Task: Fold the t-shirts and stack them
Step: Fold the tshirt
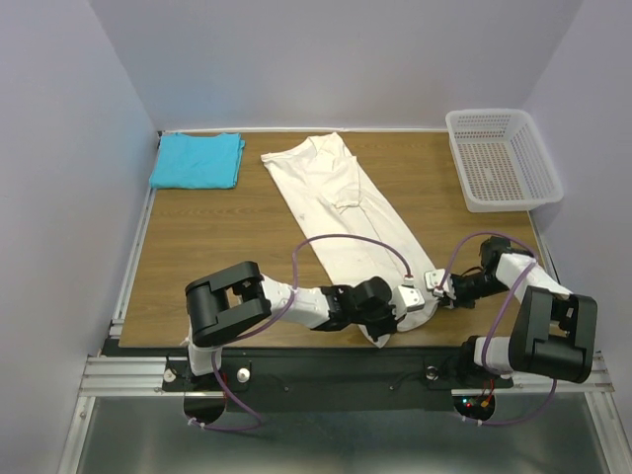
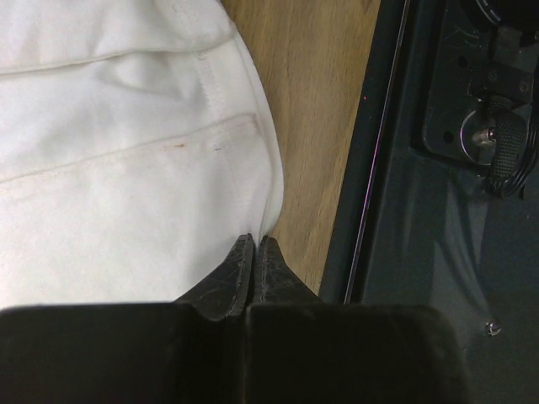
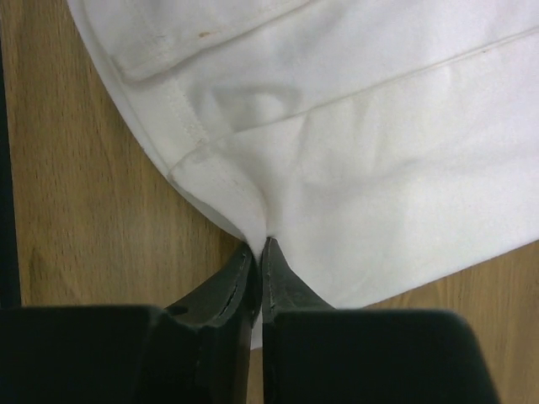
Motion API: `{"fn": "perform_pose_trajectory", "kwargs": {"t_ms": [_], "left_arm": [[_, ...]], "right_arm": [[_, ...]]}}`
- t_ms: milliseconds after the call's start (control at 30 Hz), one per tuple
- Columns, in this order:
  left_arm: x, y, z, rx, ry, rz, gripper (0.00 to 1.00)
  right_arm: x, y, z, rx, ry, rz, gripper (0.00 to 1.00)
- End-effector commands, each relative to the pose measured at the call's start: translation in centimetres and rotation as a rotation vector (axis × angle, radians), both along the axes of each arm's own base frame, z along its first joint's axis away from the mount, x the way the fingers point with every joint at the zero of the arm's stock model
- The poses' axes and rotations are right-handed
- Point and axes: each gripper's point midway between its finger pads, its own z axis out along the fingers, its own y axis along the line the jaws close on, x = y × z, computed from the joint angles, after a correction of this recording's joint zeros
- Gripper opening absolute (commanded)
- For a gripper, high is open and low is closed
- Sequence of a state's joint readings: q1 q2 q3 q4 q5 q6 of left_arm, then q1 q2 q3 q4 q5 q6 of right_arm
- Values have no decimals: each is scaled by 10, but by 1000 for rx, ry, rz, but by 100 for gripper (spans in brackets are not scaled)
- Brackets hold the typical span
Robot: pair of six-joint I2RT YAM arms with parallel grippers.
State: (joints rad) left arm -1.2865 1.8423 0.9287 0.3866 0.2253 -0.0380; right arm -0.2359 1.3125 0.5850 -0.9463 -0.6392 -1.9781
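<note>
**Both tools pinched on the near end of the cream shirt**

The wooden desk (image 1: 217, 257) carries everything. The cream-white t-shirt (image 1: 341, 207) lies as a long, narrow strip running diagonally from the far middle of the desk to its near edge. The white mesh basket (image 1: 494, 113) sits at the far right corner. The turquoise t-shirt (image 1: 197, 161) rests folded at the far left corner, well apart from the cream one. The left tool (image 2: 255, 246) has its fingers pressed together, nipping the shirt's hemmed edge right at the desk's near edge. The right tool (image 3: 261, 247) is likewise narrowed tight on the cloth, which puckers into its tips.
</note>
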Motion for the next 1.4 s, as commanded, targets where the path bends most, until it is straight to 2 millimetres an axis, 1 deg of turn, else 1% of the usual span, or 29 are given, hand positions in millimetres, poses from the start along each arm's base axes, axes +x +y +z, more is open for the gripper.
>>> {"fn": "perform_pose_trajectory", "kwargs": {"t_ms": [0,67,133,167,267,300,333,367,400,433,467,567,600,733,767,833,867,900,967,1000,1033,1067,1100,1133,1233,1267,1300,1333,1367], "left_arm": [[1,-3,25,-75,5,-2,0],[5,-3,30,-84,2,4,0],[7,-1,38,-101,-4,4,0],[10,1,41,-107,-4,7,0],[14,8,55,-133,-9,11,0],[19,12,64,-152,-11,18,0],[20,14,69,-160,-13,20,0],[22,16,71,-162,-13,21,0],[25,20,79,-179,-13,22,0],[27,22,82,-185,-10,24,0],[26,24,87,-198,-1,11,0],[37,31,92,-208,8,24,0],[40,33,96,-218,12,23,0],[62,43,104,-241,14,61,0],[74,48,105,-242,13,89,0],[87,54,108,-246,9,111,0],[93,58,108,-240,9,123,0],[107,65,112,-246,-9,149,0],[121,73,111,-232,-8,183,0],[138,80,115,-235,-33,203,0],[145,84,116,-232,-37,216,0],[152,90,114,-218,-42,224,0],[166,95,120,-227,-54,242,0],[172,100,119,-218,-55,254,0],[196,112,124,-211,-79,277,0],[200,116,122,-197,-75,284,0],[207,119,123,-194,-88,285,0],[215,126,122,-184,-89,304,0],[221,130,120,-176,-91,316,0]], "right_arm": [[32,-13,-10,-118,-244,237,4],[37,-11,-2,-100,-248,210,2],[43,-7,12,-65,-242,186,1],[44,-6,17,-53,-235,184,1],[47,1,42,1,-215,181,1],[39,4,46,25,-177,189,0],[49,6,61,45,-205,191,1],[50,9,67,66,-199,186,1],[44,13,71,97,-155,176,1],[54,16,87,126,-184,173,1],[49,20,89,159,-132,166,1],[61,26,105,203,-116,135,0],[68,28,113,204,-122,132,1],[87,41,124,238,-104,130,1],[93,44,122,246,-82,122,1],[111,54,132,244,-88,111,1],[120,58,129,250,-66,96,0],[137,65,139,245,-89,79,1],[155,71,143,237,-89,54,1],[164,76,137,236,-55,31,1],[176,83,147,232,-87,48,1],[182,88,148,235,-82,46,1],[189,97,141,241,-43,28,0],[201,102,151,249,-69,28,1],[217,121,141,254,-24,18,1],[227,125,148,258,-46,19,1],[232,132,148,258,-39,10,1],[238,135,136,241,-16,1,1],[250,139,142,243,-40,-2,1]]}}
